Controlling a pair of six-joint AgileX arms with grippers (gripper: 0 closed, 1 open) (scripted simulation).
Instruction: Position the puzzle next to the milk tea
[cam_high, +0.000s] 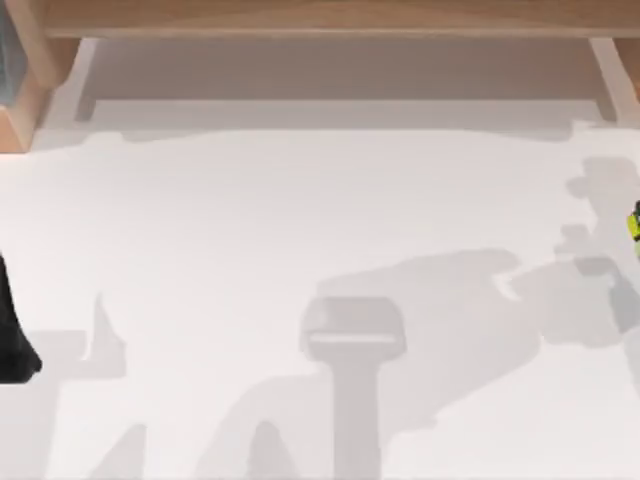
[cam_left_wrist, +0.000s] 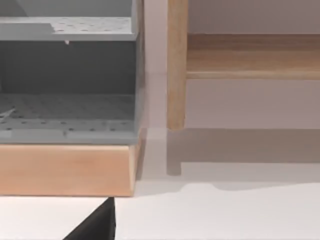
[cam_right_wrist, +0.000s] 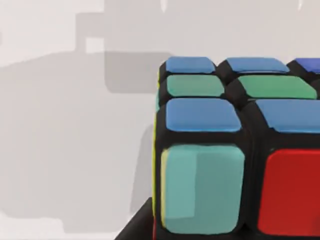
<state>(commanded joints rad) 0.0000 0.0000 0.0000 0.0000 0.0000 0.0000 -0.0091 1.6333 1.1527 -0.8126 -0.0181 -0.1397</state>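
Observation:
The puzzle (cam_right_wrist: 235, 150) looms very close in the right wrist view, a black-edged cube with blue, green, teal and red stickers, over the white table. A yellow and black sliver of the puzzle (cam_high: 634, 222) shows at the top view's right edge. A dark part of my right gripper (cam_right_wrist: 136, 227) sits against the cube's lower edge. My left gripper (cam_left_wrist: 95, 226) is a dark shape low over the table, parked at the left edge, where the left arm (cam_high: 12, 335) is black. The milk tea is out of view.
A wooden shelf frame (cam_high: 330, 20) runs along the back of the table, with a post (cam_left_wrist: 176, 65) near the left arm. A grey perforated rack (cam_left_wrist: 67, 75) stands on a wooden base (cam_left_wrist: 65, 170) at the back left. Arm shadows fall across the white table (cam_high: 250, 220).

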